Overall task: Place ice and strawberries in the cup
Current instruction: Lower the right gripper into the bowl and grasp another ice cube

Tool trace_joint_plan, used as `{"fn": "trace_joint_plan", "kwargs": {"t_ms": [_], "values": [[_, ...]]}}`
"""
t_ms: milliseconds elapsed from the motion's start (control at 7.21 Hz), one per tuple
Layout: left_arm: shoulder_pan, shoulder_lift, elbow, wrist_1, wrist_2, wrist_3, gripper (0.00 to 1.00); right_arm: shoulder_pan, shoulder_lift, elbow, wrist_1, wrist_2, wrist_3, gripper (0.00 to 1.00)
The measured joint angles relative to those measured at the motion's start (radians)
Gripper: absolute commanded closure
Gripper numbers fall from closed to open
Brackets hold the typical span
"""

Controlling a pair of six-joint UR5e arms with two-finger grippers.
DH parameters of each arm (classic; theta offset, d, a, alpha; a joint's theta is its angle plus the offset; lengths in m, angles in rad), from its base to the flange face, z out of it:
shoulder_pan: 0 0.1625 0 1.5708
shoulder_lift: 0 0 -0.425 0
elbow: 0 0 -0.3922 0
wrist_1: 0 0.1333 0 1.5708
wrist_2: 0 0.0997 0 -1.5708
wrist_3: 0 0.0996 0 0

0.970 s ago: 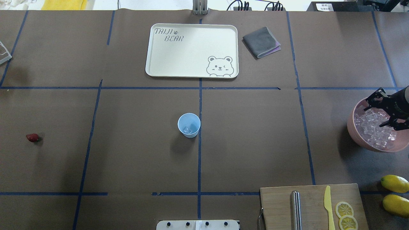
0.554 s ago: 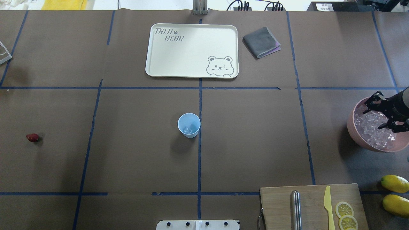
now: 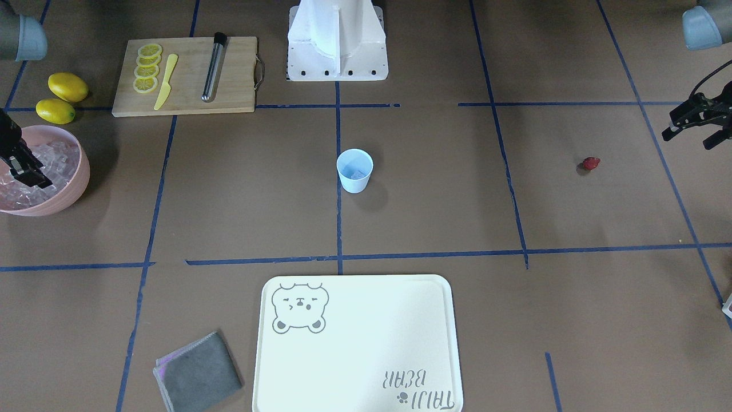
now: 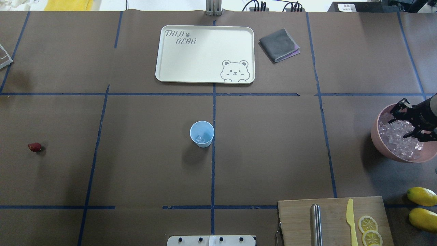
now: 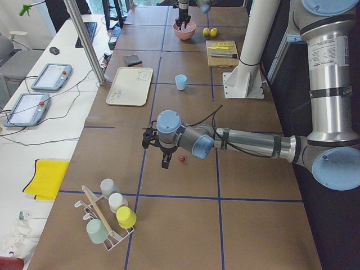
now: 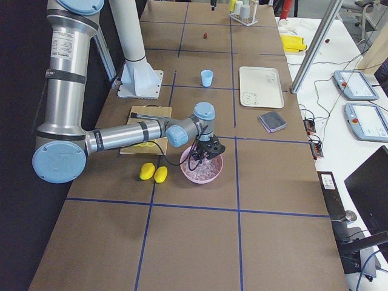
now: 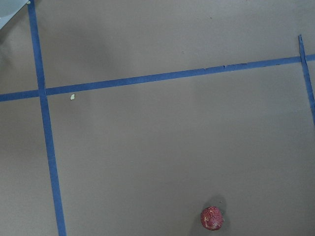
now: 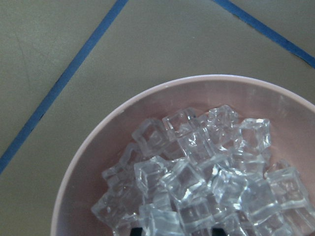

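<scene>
A: Overhead exterior first: where is the ice point(image 4: 397, 140) lying?
B: It is lying heaped in the pink bowl point(image 4: 376, 135), right under the right pincer point(image 4: 402, 122), which is about half open, closing and gripping nothing. Some ice is also sitting in the cup point(image 4: 202, 134), well apart from both pincers.
A: And the strawberry point(image 4: 34, 147)?
B: It is resting on the desk point(image 4: 273, 153) near the left pincer point(image 3: 686, 140) but not touching it; that pincer is gaping, holding nothing.
</scene>
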Motion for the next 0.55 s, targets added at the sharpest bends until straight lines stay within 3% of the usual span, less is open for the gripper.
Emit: {"fn": "trace_joint_plan", "kwargs": {"t_ms": [139, 554], "values": [[0.000, 0.004, -0.001, -0.001, 0.000, 0.000, 0.00, 0.000, 0.001, 0.001, 0.000, 0.000, -0.001, 1.00], [0.000, 0.007, -0.001, -0.001, 0.000, 0.000, 0.00, 0.002, 0.005, 0.023, -0.002, 0.002, -0.004, 1.00]]}}
